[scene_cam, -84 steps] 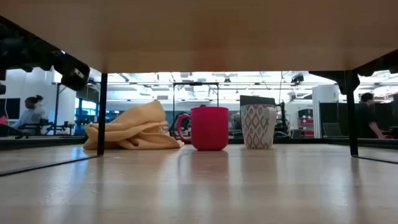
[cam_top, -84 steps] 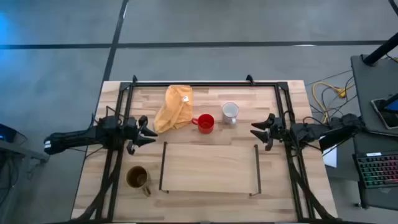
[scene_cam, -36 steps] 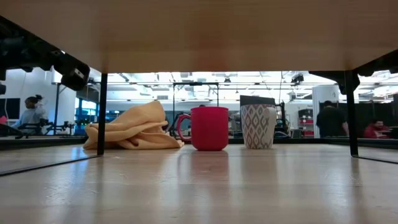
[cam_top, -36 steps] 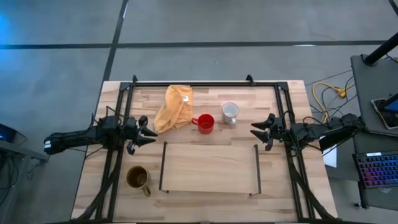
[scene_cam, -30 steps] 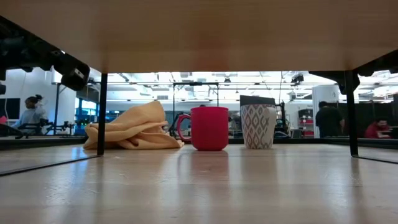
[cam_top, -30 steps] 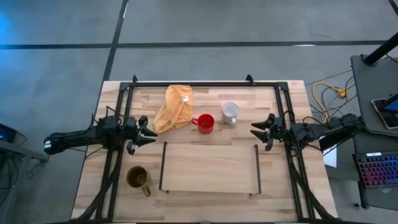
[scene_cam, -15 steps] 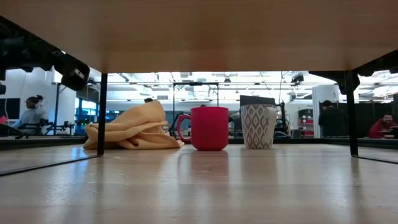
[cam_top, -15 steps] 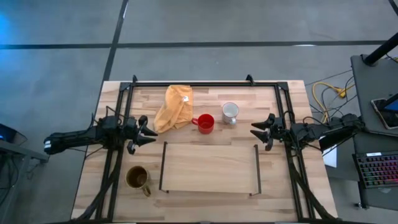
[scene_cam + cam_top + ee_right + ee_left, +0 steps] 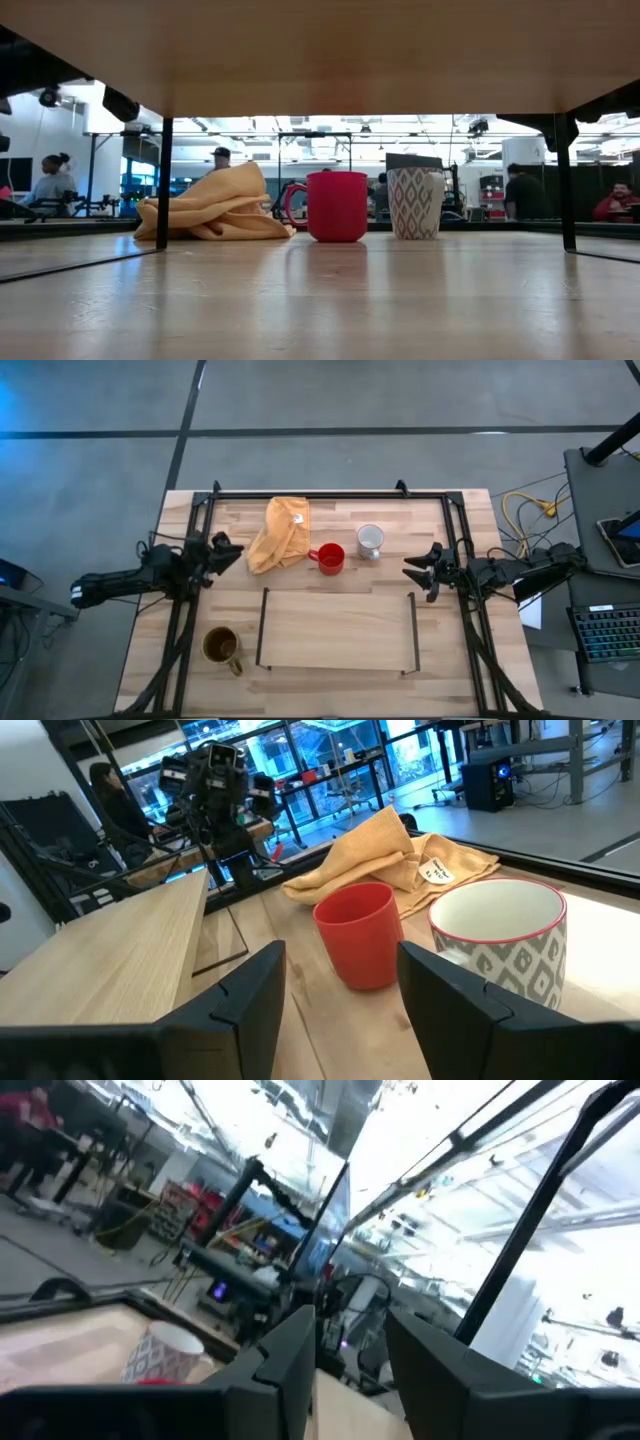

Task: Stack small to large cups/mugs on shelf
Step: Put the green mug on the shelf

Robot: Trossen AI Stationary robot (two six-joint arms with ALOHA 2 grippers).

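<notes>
Three mugs stand on their bases on the table. The small red mug (image 9: 331, 558) (image 9: 337, 205) (image 9: 362, 934) and the white/grey patterned mug (image 9: 370, 540) (image 9: 415, 202) (image 9: 500, 942) sit beyond the shelf's far edge. The olive-brown mug (image 9: 222, 647) stands off the shelf's left end. Nothing lies on the light-wood shelf (image 9: 338, 630). My left gripper (image 9: 228, 550) (image 9: 350, 1375) hovers open left of the yellow cloth, pointing upward. My right gripper (image 9: 415, 571) (image 9: 340, 1010) waits open, right of the white/grey mug.
A crumpled yellow cloth (image 9: 280, 532) (image 9: 215, 205) lies left of the red mug. The shelf's black rails (image 9: 262, 628) (image 9: 414, 630) stand at its short ends. Black frame bars (image 9: 330, 495) run around the table. People show in the room behind.
My left gripper has risen and drawn a little toward the table's far-left, tipping its fingers upward. The mugs, the cloth and my right arm have kept still.
</notes>
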